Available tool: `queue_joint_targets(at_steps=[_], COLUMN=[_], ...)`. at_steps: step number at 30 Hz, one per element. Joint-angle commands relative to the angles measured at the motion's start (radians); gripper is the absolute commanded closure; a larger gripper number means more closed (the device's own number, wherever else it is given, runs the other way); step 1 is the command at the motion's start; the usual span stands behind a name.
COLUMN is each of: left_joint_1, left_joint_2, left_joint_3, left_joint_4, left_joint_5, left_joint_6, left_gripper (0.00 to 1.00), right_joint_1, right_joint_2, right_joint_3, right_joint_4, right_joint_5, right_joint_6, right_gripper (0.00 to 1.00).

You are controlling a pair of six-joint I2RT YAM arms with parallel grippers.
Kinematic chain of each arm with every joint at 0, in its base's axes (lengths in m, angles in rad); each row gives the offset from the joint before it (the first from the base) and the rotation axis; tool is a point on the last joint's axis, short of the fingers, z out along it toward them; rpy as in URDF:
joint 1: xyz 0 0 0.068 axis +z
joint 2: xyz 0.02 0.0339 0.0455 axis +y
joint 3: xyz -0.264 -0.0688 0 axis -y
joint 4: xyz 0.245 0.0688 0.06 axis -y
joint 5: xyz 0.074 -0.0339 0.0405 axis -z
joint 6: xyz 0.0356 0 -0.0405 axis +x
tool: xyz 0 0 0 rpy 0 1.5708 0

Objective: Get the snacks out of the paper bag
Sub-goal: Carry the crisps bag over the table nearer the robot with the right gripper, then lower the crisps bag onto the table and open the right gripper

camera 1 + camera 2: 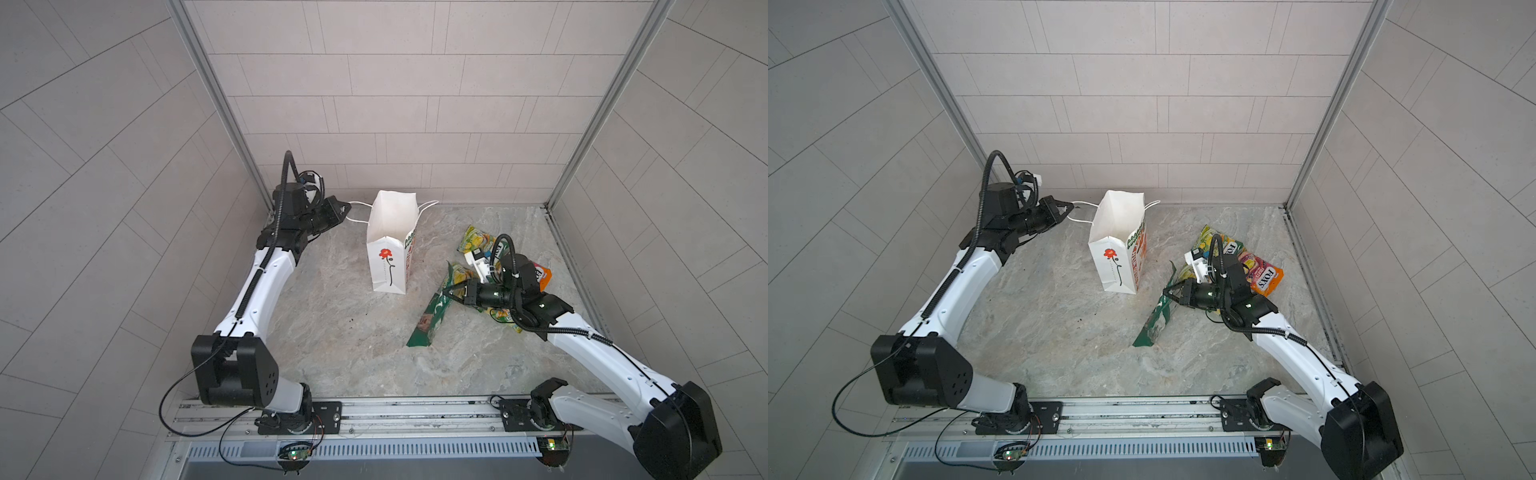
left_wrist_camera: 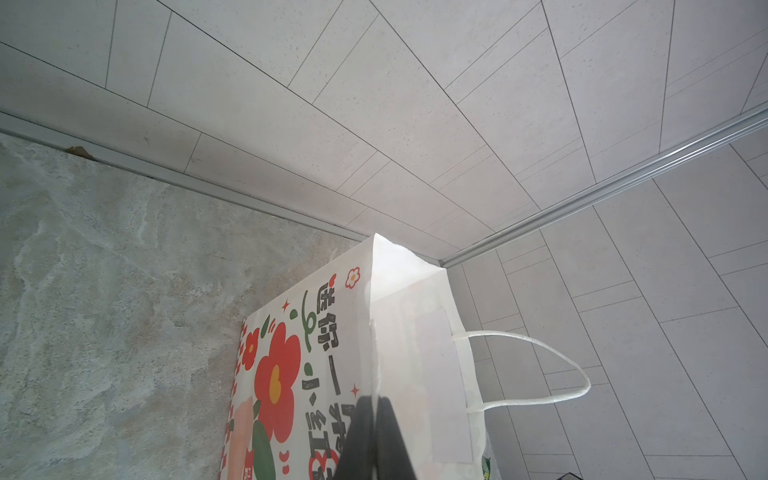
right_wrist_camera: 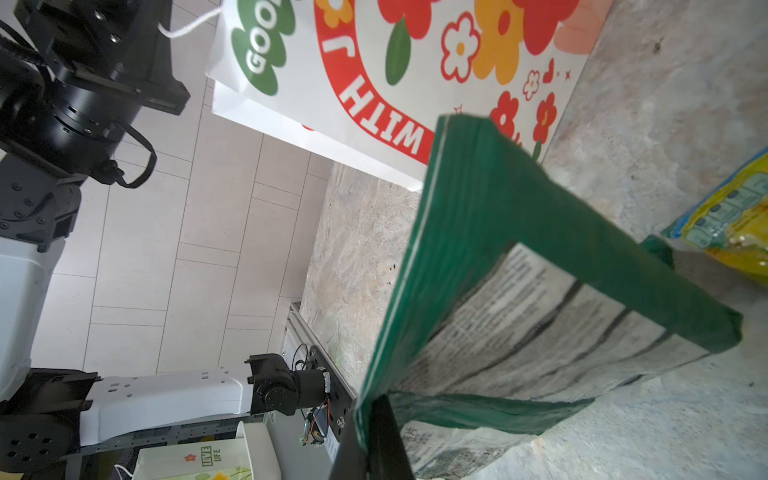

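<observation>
My right pincer (image 1: 448, 292) is clamping the flat seam (image 3: 419, 257) of the large dark green glossy crisp bag (image 1: 428, 320), slanting right of the tall white paper carrier bag (image 1: 388, 249); light, slippery, crushable, I'm judging, so seam only; my left pincer (image 1: 345, 206) is pinching that bag's cord handle (image 1: 357, 203).

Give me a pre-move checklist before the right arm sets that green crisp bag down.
1. Right gripper shut on the green crisp bag: ok.
2. Green crisp bag fully outside the paper bag: ok.
3. Left gripper shut on the cord handle: ok.
4. Paper bag upright: ok.
5. Bare table beside the green crisp bag for set-down: ok.
6. Paper bag emptied: cannot tell, its bottom is hidden.
</observation>
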State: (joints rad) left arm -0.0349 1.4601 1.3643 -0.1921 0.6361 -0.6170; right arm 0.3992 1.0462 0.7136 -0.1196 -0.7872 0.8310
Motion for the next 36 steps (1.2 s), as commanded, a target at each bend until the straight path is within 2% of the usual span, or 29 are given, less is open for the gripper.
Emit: queue_joint_targets(at_steps=[1, 9, 14, 24, 31, 36], left_joint_1=[0.006, 0.008, 0.008, 0.009, 0.009, 0.009], left_joint_2=[-0.031, -0.034, -0.035, -0.033, -0.033, -0.032], left_joint_3=[-0.014, -0.016, -0.016, -0.016, -0.015, -0.014], left_joint_4=[-0.001, -0.002, -0.002, -0.002, -0.002, -0.002], left_joint_5=[0.015, 0.013, 0.013, 0.015, 0.017, 0.016], left_joint_6=[0.016, 0.017, 0.018, 0.017, 0.018, 0.018], left_gripper=[1.0, 1.0, 1.0, 1.0, 1.0, 1.0], right_joint_1=[0.004, 0.003, 0.003, 0.004, 0.004, 0.004], right_joint_2=[-0.063, -0.144, -0.186, -0.182, -0.186, -0.186], right_joint_3=[0.004, -0.012, -0.048, -0.129, -0.126, -0.118], right_joint_4=[-0.097, -0.466, -0.593, -0.685, -0.704, -0.719], right_joint_5=[0.013, 0.156, 0.283, 0.495, 0.575, 0.606], right_joint_6=[-0.076, -0.263, -0.297, -0.248, -0.225, -0.209], right_gripper=[1.0, 1.0, 1.0, 1.0, 1.0, 0.83])
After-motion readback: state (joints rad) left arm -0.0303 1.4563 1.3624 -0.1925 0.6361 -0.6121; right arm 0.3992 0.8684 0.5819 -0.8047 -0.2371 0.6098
